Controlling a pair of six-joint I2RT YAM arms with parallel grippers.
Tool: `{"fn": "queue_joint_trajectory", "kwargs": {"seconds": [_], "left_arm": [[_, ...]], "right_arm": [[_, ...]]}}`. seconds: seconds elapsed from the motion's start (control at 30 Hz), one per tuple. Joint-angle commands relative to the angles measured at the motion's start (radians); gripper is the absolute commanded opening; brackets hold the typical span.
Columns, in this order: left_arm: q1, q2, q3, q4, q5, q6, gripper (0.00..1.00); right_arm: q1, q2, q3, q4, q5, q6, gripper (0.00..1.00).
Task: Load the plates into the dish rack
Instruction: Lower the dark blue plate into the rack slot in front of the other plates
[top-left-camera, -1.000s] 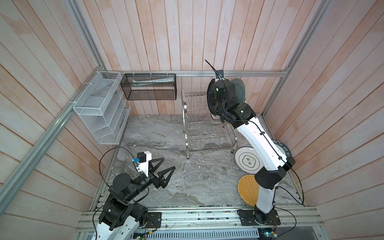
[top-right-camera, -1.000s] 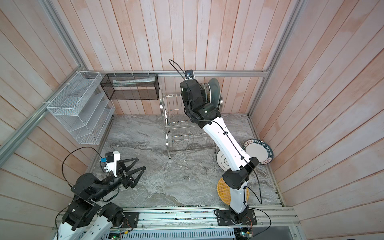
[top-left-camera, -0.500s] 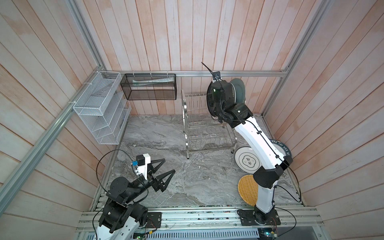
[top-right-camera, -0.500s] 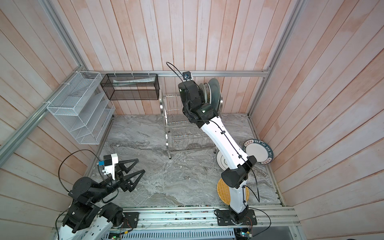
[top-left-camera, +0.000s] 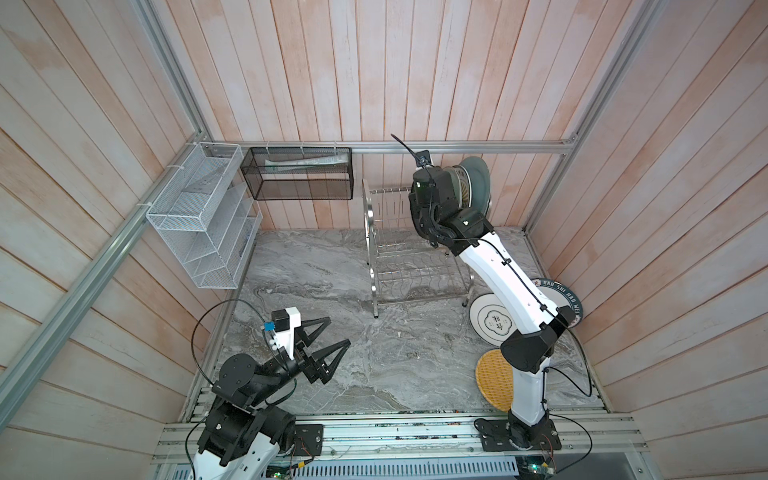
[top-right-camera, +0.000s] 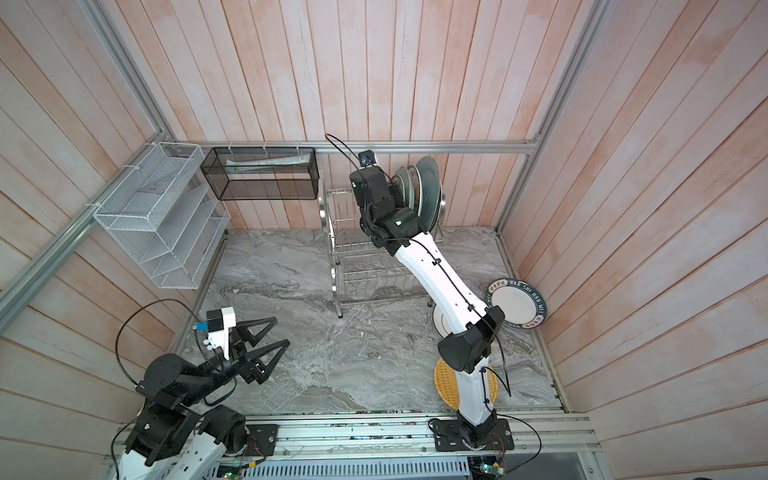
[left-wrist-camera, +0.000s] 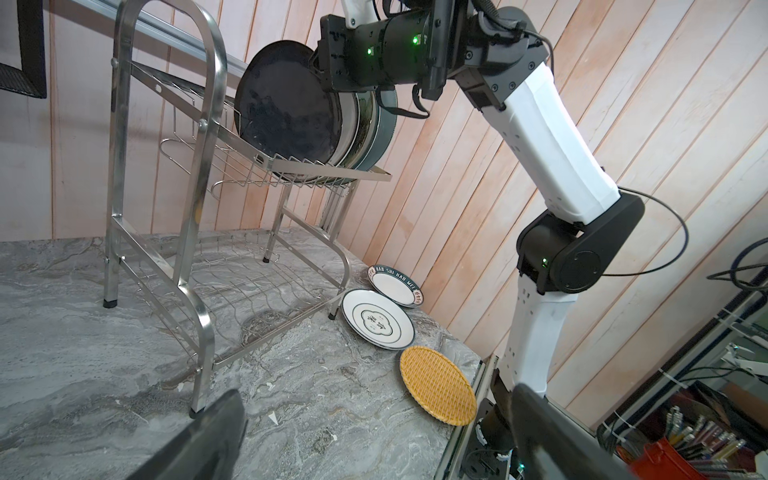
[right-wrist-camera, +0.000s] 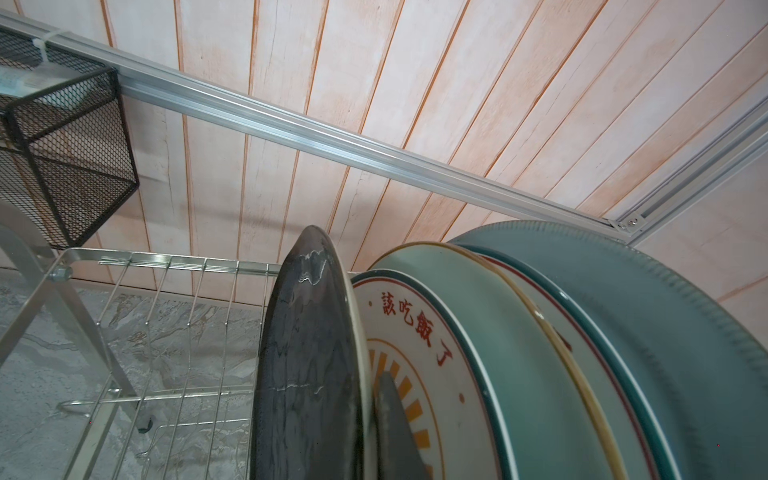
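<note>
Where R arm (top-left-camera: 528, 399) overlaps, woven plate (top-left-camera: 492, 380) sits part-hidden.

Eight plates (left-wrist-camera: 376, 318), one dish rack (top-left-camera: 399, 270), one white organiser (top-left-camera: 199, 216), one black basket (top-left-camera: 299, 189)

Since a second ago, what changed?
The right hand, shut on the dark navy round plate, edged leftward in both top views over the shiny steel wire dish rack. Nothing was let go. The open left hand and yellow woven round plate stayed put.

Dish rack (left-wrist-camera: 116, 166) — shiny metal; navy plate (left-wrist-camera: 286, 120) — glossy.
</note>
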Motion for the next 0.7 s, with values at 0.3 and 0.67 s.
{"fn": "queue_joint_trajectory", "kwargs": {"seconds": [0.3, 0.67], "left_arm": [[0.035, -0.006, -0.018, 0.036, 0.046, -0.010, 1.00], [0.051, 0.003, -0.022, 0.047, 0.064, -0.016, 1.00]], "right_arm": [[-0.006, -0.048, -0.065, 0.112, 0.029, -0.026, 0.00], [-0.009, -0.078, -0.094, 0.164, 0.047, -0.112, 0.00]]}}
